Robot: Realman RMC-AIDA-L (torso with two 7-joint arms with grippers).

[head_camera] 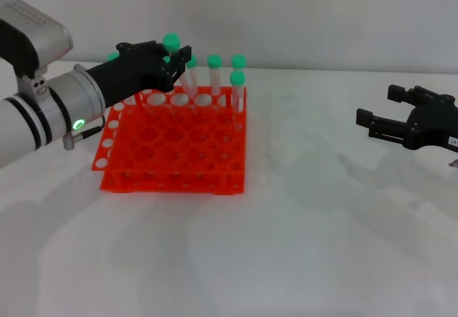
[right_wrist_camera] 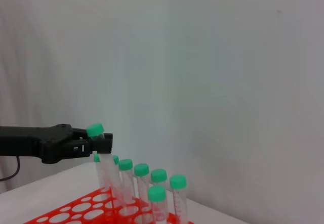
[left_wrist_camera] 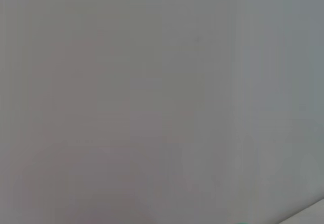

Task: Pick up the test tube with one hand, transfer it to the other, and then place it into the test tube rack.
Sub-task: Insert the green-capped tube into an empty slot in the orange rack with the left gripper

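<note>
White worktop (head_camera: 286,260) fronts the test tube rack (head_camera: 179,152). Above its far row, left gripper (head_camera: 177,63) fingers clamp the test tube (head_camera: 187,81), tilted. Placing step; next, straighten and lower. Right gripper (head_camera: 383,120), fingers wide, idles well right of the rack.

This looks like a lab bench. An orange-red test tube rack (head_camera: 175,145) holding green-capped tubes (head_camera: 237,88) stands on a plain white table (head_camera: 286,245) before a bare pale wall (right_wrist_camera: 202,57). The rest of the room is out of sight, so it may be only a test setup.
</note>
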